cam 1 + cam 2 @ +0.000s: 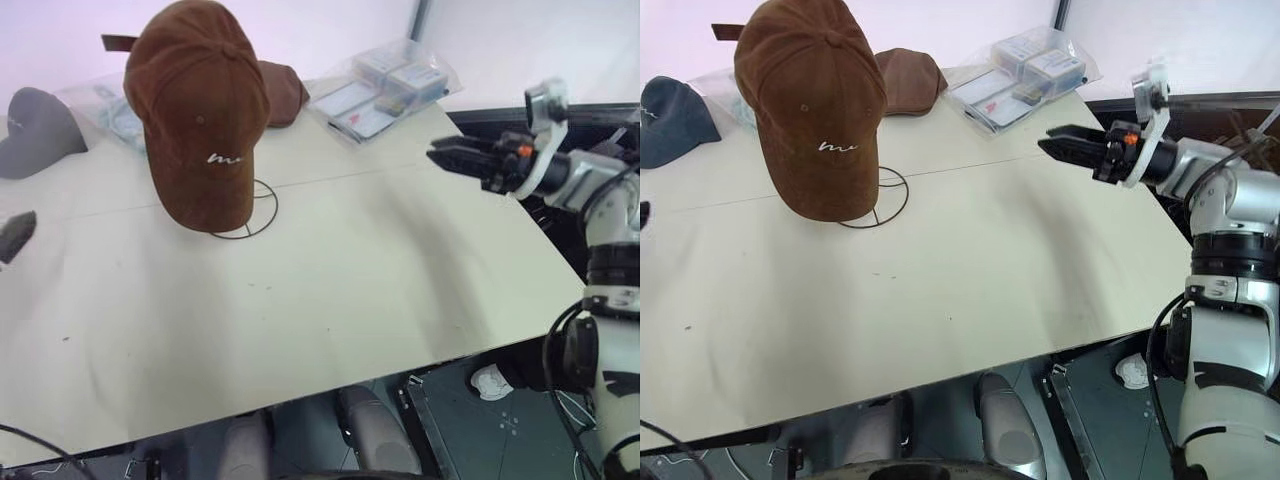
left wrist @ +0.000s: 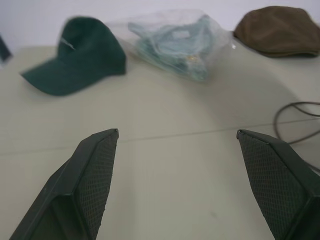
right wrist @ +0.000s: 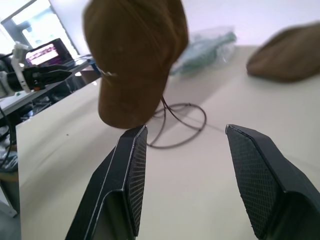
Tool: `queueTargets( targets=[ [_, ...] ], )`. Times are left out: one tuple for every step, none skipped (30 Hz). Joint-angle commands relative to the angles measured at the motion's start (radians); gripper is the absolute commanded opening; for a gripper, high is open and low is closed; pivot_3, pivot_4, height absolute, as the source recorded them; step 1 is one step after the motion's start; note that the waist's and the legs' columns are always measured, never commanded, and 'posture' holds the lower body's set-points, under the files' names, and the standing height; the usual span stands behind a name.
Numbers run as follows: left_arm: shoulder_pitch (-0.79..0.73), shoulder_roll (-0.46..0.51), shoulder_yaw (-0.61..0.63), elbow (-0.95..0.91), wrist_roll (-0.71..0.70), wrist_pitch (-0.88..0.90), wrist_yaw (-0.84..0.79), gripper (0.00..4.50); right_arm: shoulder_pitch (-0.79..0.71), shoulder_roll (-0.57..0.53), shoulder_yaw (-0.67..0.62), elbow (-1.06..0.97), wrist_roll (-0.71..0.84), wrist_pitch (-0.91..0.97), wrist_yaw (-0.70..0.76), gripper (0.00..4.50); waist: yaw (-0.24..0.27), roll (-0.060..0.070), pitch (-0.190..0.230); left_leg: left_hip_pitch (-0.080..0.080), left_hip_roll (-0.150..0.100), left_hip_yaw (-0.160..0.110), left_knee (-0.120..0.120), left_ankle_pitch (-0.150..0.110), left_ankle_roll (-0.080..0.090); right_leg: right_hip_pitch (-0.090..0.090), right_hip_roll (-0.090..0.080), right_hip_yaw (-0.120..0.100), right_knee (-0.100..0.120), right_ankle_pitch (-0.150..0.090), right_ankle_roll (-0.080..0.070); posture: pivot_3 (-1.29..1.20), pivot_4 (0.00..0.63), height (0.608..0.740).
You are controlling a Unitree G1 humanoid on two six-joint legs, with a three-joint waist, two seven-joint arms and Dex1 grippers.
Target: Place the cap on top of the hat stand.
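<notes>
the cap (image 1: 200, 110) sits on top of the hat stand (image 1: 262, 208), so the job looks done. the right gripper (image 3: 185, 150) and the left gripper (image 2: 177, 165), away from the cap, are part open and hold nothing.

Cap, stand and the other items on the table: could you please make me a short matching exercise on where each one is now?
Things:
1. cap
2. grey cap
3. plain brown hat
4. right gripper

Places:
A. behind the hat stand
B. over the table's right edge, empty
C. sitting on the hat stand
D. far left of the table

Pairs: 1-C, 2-D, 3-A, 4-B
</notes>
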Motion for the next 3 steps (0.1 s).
queueTargets(
  targets=[
    [0.012,0.0,0.011,-0.04,-0.043,0.01,0.025,3.93,0.011,-0.022,-0.038,-0.068,0.023,-0.004,-0.013,2.55,-0.002,0.0,0.0,0.0,0.0,0.0,0.0,0.0,0.0,0.0,0.0,0.0,0.0,0.0,0.0,0.0,0.15,0.74],
    [0.019,0.003,0.007,-0.039,-0.048,0.009,0.027,3.93,0.02,-0.02,-0.04,-0.078,0.027,-0.001,-0.017,2.55,-0.002,0.0,0.0,0.001,0.0,0.0,0.0,0.0,0.001,0.0,0.001,0.0,0.0,0.0,0.0,0.0,0.15,0.74],
    [0.027,0.007,0.001,-0.04,-0.047,-0.001,0.03,3.93,0.027,-0.019,-0.04,-0.087,0.029,0.002,-0.02,2.55,-0.002,0.0,0.0,0.001,0.0,0.0,0.0,0.0,0.001,0.0,0.001,0.0,0.0,0.0,0.0,0.0,0.15,0.74]
  ],
)
